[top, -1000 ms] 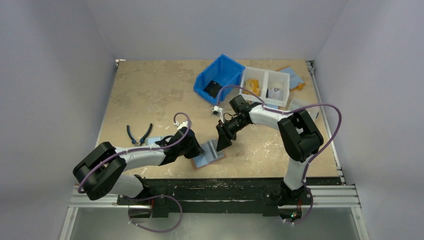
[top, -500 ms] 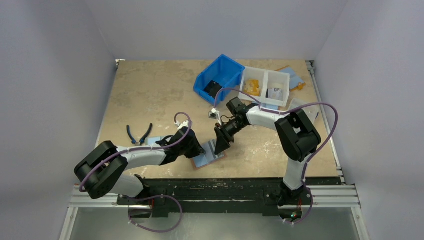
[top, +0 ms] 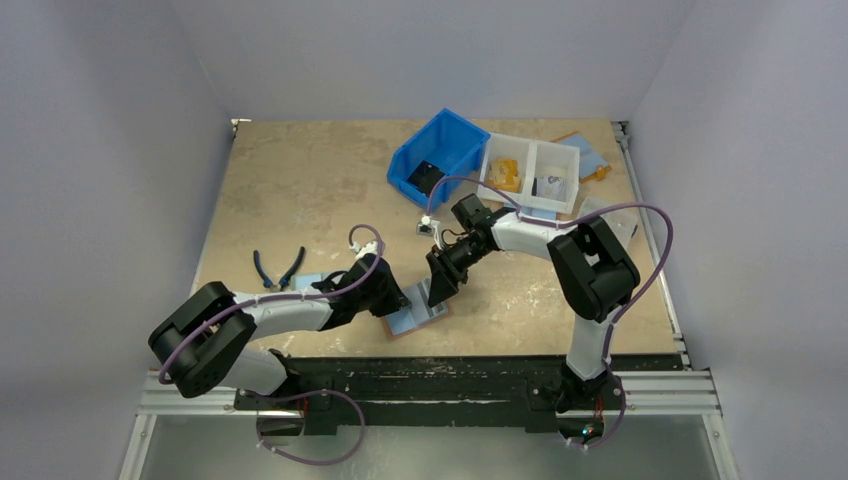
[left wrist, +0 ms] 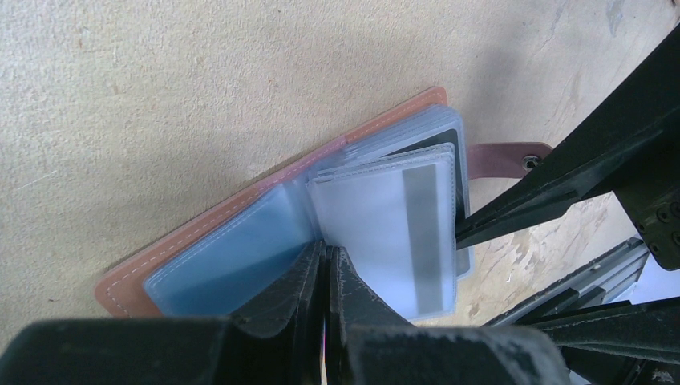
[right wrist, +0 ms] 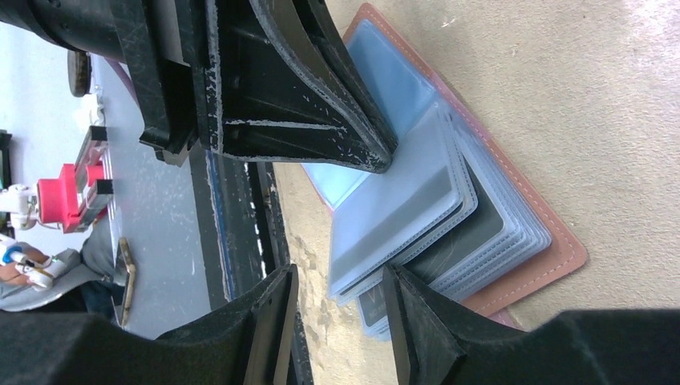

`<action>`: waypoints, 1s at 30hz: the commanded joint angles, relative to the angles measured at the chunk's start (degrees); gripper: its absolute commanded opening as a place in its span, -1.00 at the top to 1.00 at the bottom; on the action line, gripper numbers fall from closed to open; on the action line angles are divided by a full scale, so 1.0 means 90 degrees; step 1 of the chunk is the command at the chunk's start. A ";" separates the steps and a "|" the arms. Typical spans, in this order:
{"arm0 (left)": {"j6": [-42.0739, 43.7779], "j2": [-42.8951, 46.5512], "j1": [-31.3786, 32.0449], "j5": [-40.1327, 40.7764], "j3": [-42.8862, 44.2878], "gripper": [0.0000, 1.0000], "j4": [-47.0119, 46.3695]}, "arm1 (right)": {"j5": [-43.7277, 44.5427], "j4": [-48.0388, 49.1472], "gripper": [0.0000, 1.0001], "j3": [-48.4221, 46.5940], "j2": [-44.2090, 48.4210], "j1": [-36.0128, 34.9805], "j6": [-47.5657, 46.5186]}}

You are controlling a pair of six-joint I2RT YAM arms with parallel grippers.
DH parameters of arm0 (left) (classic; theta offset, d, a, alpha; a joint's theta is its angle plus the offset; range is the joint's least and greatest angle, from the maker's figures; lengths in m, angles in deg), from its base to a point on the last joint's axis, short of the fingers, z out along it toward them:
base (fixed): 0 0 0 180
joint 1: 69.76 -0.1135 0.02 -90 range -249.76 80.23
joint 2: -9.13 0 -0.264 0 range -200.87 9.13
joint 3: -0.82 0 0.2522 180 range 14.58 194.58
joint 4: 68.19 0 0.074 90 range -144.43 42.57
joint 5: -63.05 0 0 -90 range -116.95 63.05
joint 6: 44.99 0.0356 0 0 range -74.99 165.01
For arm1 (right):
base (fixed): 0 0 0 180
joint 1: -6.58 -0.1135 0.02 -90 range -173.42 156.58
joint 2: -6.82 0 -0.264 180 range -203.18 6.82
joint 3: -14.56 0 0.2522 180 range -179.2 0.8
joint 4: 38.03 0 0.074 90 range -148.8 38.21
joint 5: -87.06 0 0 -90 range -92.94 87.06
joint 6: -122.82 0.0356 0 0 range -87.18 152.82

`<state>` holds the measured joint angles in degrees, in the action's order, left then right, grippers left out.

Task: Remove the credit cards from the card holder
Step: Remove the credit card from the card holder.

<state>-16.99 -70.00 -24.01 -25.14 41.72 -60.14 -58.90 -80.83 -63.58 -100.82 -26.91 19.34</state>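
Note:
The card holder (top: 424, 318) lies open near the table's front edge, its salmon-brown cover (left wrist: 200, 228) down and its clear sleeves (right wrist: 417, 192) fanned up. A card with a grey stripe (left wrist: 425, 233) shows in the top raised sleeve, and a dark card (right wrist: 481, 233) lies in a sleeve below it. My left gripper (left wrist: 325, 258) is shut, its tips pressing on the sleeves at the fold. My right gripper (right wrist: 341, 277) is open at the sleeves' free edge. One of its fingers (right wrist: 417, 321) sits against the stack between the raised sleeves and the dark card; the other hangs off the holder.
Blue-handled pliers (top: 277, 268) lie behind my left arm. A blue bin (top: 440, 155) and a white divided tray (top: 530, 172) stand at the back, with a flat blue-lined folder (top: 585, 152) behind the tray. The black front rail (top: 450, 370) runs just beyond the holder.
My right gripper has shifted a little to the left, closer in on the sleeves' edge. The left gripper and the holder stay where they were.

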 commanded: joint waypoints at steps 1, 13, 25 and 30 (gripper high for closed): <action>0.0003 -0.0094 -0.0031 -0.0047 0.0009 1.00 -0.0100 | 0.0287 0.0238 -0.05 -0.0064 -0.0089 -0.0047 0.0107; -0.0031 -0.0075 -0.0029 -0.0139 -0.0031 1.00 -0.0226 | 0.0436 0.0251 -0.07 -0.0078 -0.0101 -0.0191 0.0132; -0.0001 0.0003 -0.0035 -0.0525 -0.0150 0.72 -0.0939 | 0.0013 0.0056 0.90 -0.0218 -0.0054 -0.0209 -0.0067; 0.0082 -0.0034 -0.0135 -0.0862 0.0026 0.27 -0.1405 | 0.0322 0.0043 1.00 -0.0201 0.0405 0.0003 -0.0187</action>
<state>-16.92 -70.04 -24.40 -29.69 40.65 -64.69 -56.06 -81.40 -63.91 -101.19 -27.55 20.13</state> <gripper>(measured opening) 0.305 0.025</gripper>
